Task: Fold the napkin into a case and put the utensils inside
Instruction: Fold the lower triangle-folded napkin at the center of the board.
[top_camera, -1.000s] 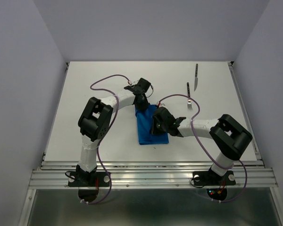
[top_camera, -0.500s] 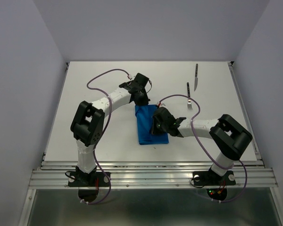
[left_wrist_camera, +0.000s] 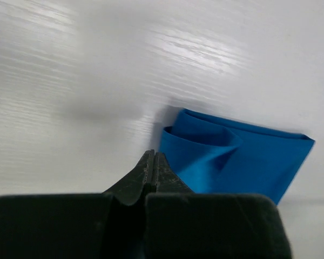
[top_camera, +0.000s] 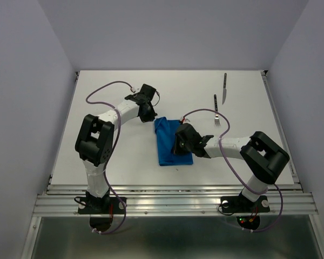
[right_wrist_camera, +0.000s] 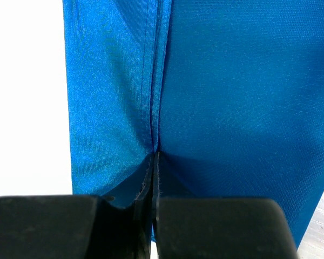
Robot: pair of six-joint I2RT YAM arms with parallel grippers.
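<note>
The blue napkin (top_camera: 170, 145) lies as a narrow folded rectangle mid-table. Its far left corner is lifted into a loose loop (left_wrist_camera: 205, 143). My left gripper (top_camera: 150, 115) is shut and empty, its tips (left_wrist_camera: 154, 155) just left of that corner. My right gripper (top_camera: 176, 148) is shut, its tips (right_wrist_camera: 154, 156) pressed on the seam running along the napkin (right_wrist_camera: 221, 97); a ridge of cloth runs in between the jaws. The fork (top_camera: 216, 112) and the knife (top_camera: 224, 87) lie on the table at the far right, apart from the napkin.
The white table (top_camera: 113, 156) has a raised rim and a metal rail at the near edge. Purple cables loop from both arms over the table. Grey walls close in on three sides.
My left gripper has let go of the napkin's far end and moved left off the cloth. The right gripper, fork and knife have not moved.
</note>
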